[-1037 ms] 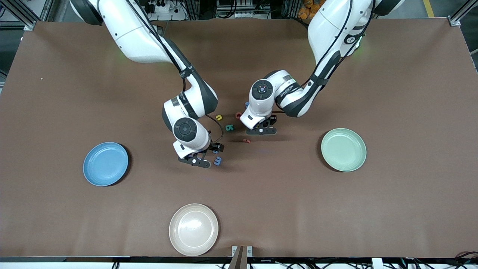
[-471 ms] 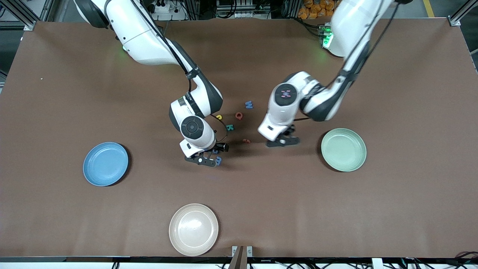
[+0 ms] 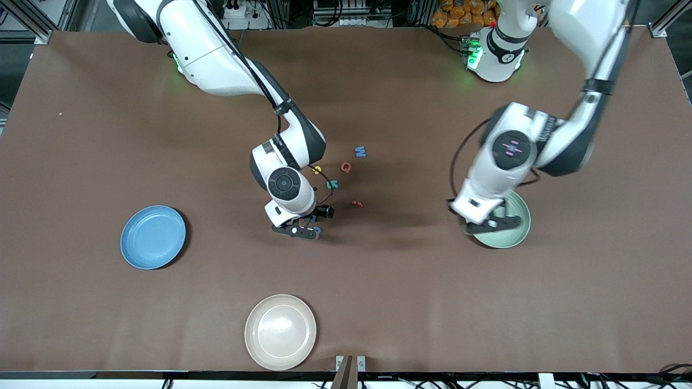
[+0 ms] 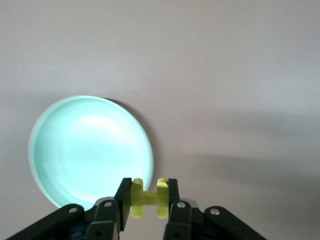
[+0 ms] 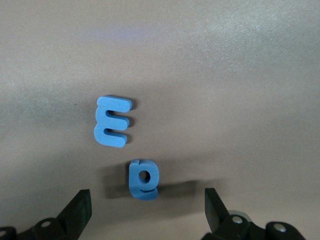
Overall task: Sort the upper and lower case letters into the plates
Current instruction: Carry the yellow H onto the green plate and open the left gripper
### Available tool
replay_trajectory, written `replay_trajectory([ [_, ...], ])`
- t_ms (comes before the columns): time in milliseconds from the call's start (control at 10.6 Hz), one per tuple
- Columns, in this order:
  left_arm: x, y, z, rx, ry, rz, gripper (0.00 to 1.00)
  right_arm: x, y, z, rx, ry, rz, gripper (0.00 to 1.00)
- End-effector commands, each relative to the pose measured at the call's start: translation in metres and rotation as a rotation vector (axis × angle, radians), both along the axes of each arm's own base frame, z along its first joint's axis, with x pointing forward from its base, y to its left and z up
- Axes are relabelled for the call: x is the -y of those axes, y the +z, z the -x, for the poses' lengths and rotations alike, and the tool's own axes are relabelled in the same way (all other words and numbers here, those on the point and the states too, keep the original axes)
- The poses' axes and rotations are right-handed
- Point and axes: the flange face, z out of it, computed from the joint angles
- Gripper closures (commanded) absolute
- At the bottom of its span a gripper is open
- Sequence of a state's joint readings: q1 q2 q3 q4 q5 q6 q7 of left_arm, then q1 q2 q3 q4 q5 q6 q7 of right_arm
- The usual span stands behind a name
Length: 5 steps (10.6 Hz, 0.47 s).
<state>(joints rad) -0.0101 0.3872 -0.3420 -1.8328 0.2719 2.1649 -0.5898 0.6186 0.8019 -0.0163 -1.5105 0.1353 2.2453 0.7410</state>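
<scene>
Pinching a chunky yellow letter (image 4: 145, 198), left fingers (image 4: 123, 200) over glossy mint plate (image 4: 90, 150).

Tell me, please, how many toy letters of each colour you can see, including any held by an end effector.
Blue letters: 3
Red letters: 2
Yellow letters: 2, one in the left end effector
Teal letters: 1
Total: 8

Brown table (image 3: 486, 324) bearing blue plate (image 3: 153, 237), mint plate (image 3: 511, 237), cream plate (image 3: 280, 332), scattered toy letters (image 3: 346, 167) mid-table.
</scene>
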Motion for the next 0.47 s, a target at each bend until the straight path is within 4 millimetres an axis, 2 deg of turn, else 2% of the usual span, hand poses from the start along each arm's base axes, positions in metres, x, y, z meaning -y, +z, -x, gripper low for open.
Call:
replay_trajectory([
  [0,-0.045,-0.014,-0.007,-0.037,-0.015,-0.006,1.00,-0.005,-0.006,-0.001,0.013,0.005,0.007,0.00],
  [94,-0.062,-0.020,-0.011,-0.053,-0.046,-0.005,1.00,-0.005,-0.009,-0.001,0.012,0.005,0.009,0.08],
  [189,-0.076,-0.026,-0.014,-0.067,-0.062,-0.005,1.00,-0.005,-0.009,-0.002,0.028,0.002,-0.002,0.33],
  [283,-0.088,-0.030,-0.015,-0.076,-0.063,-0.003,1.00,-0.007,-0.009,-0.002,0.033,-0.003,-0.005,0.69],
  [377,-0.090,-0.038,-0.015,-0.088,-0.062,-0.002,1.00,-0.006,-0.008,-0.003,0.036,0.000,-0.008,0.88],
])
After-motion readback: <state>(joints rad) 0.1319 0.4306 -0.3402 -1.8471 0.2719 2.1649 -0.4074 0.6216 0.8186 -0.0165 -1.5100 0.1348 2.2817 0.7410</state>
